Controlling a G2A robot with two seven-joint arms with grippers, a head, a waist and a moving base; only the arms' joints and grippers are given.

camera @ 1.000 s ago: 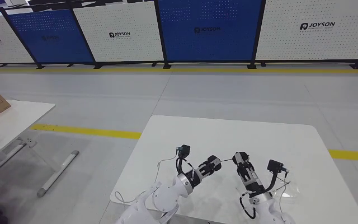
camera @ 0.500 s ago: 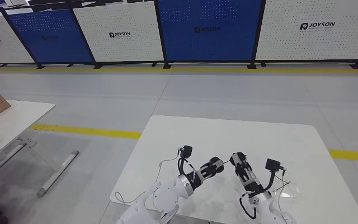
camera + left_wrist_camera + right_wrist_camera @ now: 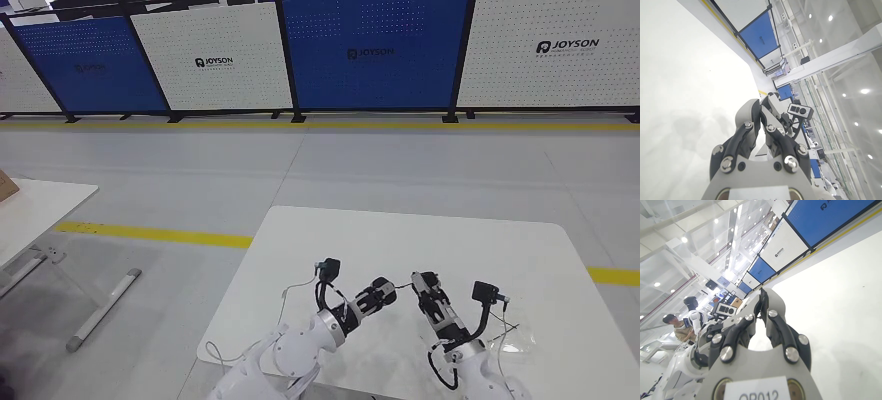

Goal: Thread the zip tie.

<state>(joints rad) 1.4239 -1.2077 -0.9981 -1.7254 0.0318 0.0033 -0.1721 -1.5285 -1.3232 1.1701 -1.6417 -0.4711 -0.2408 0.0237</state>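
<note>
A thin zip tie [image 3: 402, 287] spans the short gap between my two grippers, well above the near middle of the white table [image 3: 500, 250]. My left gripper [image 3: 388, 289] is shut on one end; its closed fingers [image 3: 753, 111] point at the right gripper [image 3: 772, 103] just beyond. My right gripper [image 3: 418, 281] is slightly open around the other end. In the right wrist view a dark tip [image 3: 761, 290] pokes out past the right gripper [image 3: 761, 298]. Most of the tie is hidden by the fingers in both wrist views.
The table's far half and left side are bare white surface. Blue and white pegboard partitions [image 3: 370, 55] stand across the floor behind a yellow line. Another white table [image 3: 40, 205] sits at the left.
The right gripper has shifted slightly toward the left gripper, narrowing the gap between them. The left gripper has hardly moved.
</note>
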